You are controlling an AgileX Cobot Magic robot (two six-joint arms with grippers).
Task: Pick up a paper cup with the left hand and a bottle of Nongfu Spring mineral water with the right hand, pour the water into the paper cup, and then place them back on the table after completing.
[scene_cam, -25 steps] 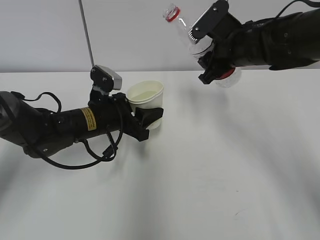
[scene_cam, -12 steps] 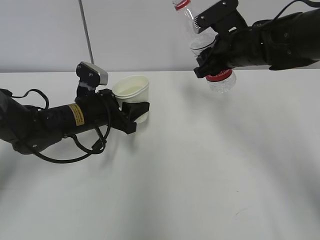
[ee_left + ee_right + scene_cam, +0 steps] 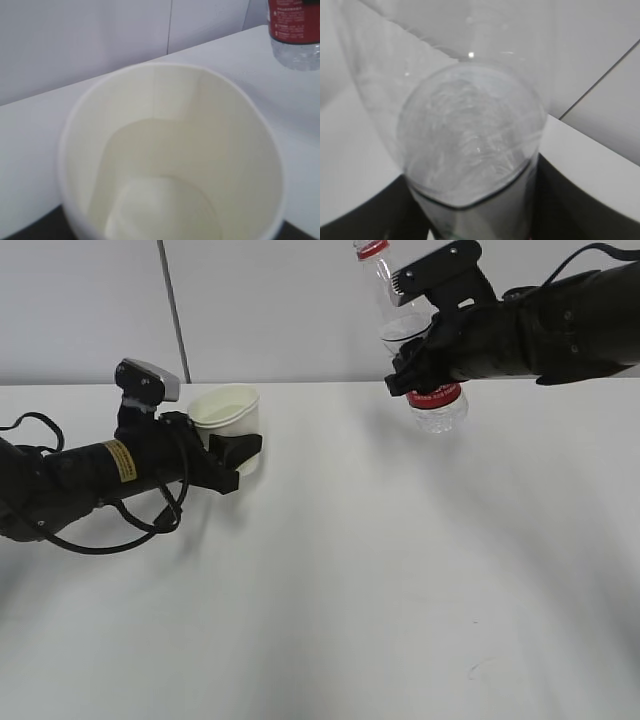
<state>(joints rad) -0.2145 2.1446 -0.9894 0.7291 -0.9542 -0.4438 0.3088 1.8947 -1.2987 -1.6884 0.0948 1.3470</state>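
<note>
Above the surface (image 3: 400,570), toward its left side, we have the paper cup (image 3: 228,418) grasped in the left end effector (image 3: 235,452), which is clenched around the cup's lower wall. Up and to the right of the cup, well apart from it, the right end effector (image 3: 425,360) is clenched on the bottle (image 3: 412,335), gripping it around the red label band.

Compared with a second ago, two things have changed. The bottle was tilted, its neck leaning left toward the cup; now it stands close to upright, red-ringed mouth at the top. The cup, meanwhile, has drawn away from the bottle, leftward and slightly toward the back, so the gap between them has widened. We judge that pouring is over and the left arm is pulling back to set its load down, while the right arm stays in place.

The bottle's long axis now runs nearly vertical, mouth up, rounded base down, hanging clear of the surface. Our right wrist view shows only clear plastic between the dark jaws. The cup's axis is also close to upright, opening upward, perhaps tipped slightly toward the camera. From the left wrist view, looking into the cup, we see a pale interior; we cannot tell the water level with confidence. The bottle's base shows beyond the cup's rim there.
</note>
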